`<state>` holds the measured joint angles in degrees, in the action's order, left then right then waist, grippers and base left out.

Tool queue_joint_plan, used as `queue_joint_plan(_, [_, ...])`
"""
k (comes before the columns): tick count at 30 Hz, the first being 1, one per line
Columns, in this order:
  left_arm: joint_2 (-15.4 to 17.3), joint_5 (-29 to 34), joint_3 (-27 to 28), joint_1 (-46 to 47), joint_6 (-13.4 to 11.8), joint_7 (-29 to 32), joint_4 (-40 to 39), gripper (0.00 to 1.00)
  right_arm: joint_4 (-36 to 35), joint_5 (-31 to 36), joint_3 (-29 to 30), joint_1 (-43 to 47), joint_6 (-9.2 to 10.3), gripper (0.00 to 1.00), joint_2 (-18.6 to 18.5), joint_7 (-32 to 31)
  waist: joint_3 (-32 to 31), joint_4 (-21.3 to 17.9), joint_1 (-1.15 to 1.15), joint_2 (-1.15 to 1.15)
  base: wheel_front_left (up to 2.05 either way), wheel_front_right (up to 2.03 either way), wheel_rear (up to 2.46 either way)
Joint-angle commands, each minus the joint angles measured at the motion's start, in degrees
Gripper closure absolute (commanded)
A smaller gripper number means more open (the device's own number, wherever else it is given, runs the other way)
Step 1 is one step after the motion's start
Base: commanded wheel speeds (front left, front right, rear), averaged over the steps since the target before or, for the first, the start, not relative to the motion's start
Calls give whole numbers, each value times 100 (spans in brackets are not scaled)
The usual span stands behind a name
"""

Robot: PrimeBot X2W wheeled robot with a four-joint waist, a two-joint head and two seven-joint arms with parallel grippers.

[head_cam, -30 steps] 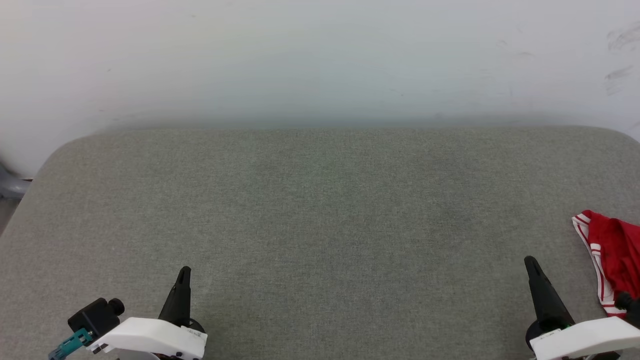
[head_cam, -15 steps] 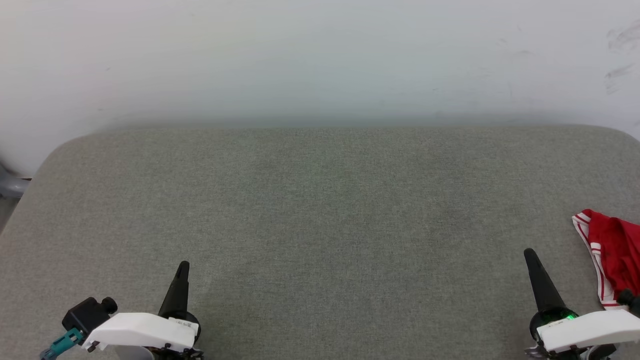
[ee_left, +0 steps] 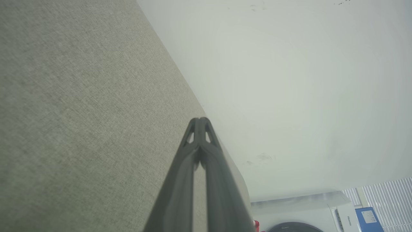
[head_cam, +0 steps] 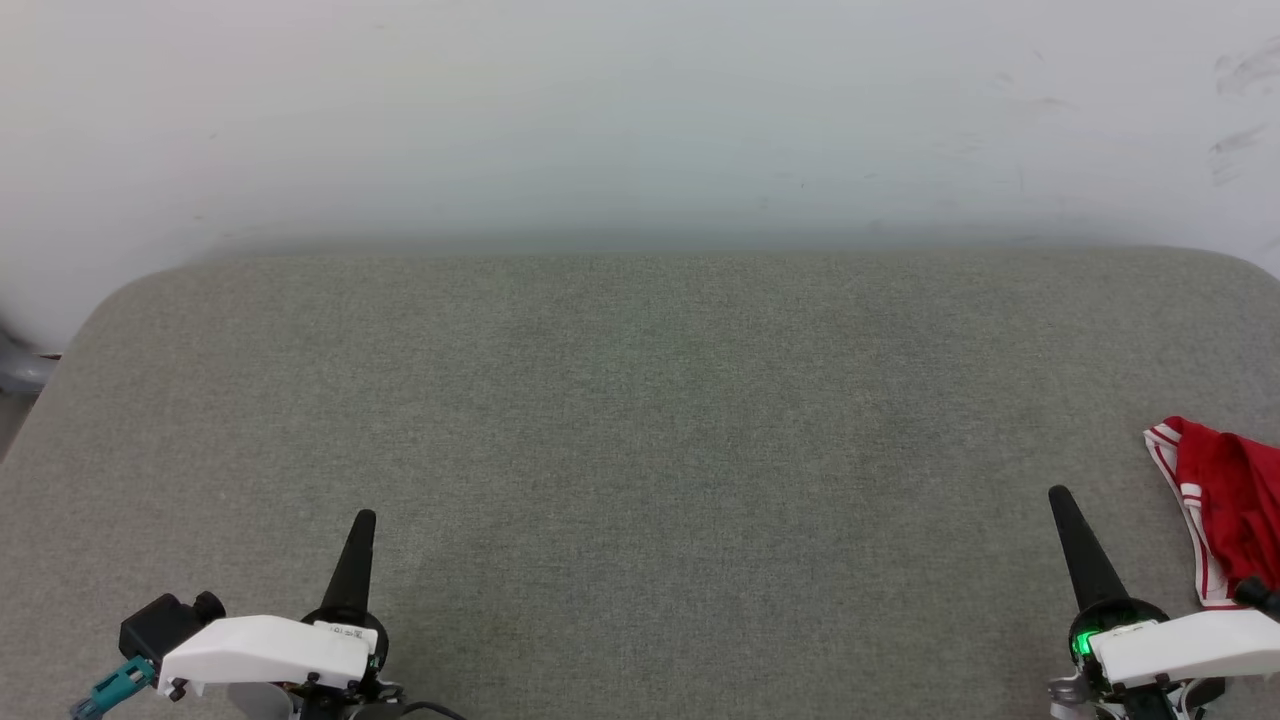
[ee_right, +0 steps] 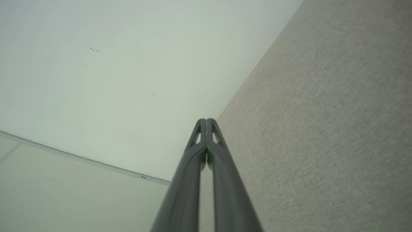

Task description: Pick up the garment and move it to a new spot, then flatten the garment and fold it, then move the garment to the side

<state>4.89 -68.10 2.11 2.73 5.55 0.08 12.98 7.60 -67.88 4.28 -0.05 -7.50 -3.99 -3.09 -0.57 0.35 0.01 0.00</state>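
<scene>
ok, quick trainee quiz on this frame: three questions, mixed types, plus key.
1. True or false: the jersey lies flat at the middle of the table.
2. Which is nearer the jersey? A: left hand. B: right hand.
3. Fill in: both hands are ___ (open or shut).

Key: 1 false, it is bunched at the table's right edge. 2 B. 3 shut.

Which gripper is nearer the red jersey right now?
The right gripper: the red jersey lies just to its right at the picture's edge, while the left gripper sits far across the grey fabric surface.
</scene>
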Motion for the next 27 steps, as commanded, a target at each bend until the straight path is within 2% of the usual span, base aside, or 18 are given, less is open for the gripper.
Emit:
queue_joint_plan(1, [-4, -140, 42, 138, 31, 39, -26, 100, 5, -157, 7, -158, 1, 100, -40, -12, 2, -1, 0, 0, 0, 0, 0])
queue_joint_plan(27, [-117, -1436, 281, 278, 132, 396, 53, 100, 368, -1526, 45, -427, 1, 100, -19, -140, 39, -18, -1, 0, 0, 0, 0])
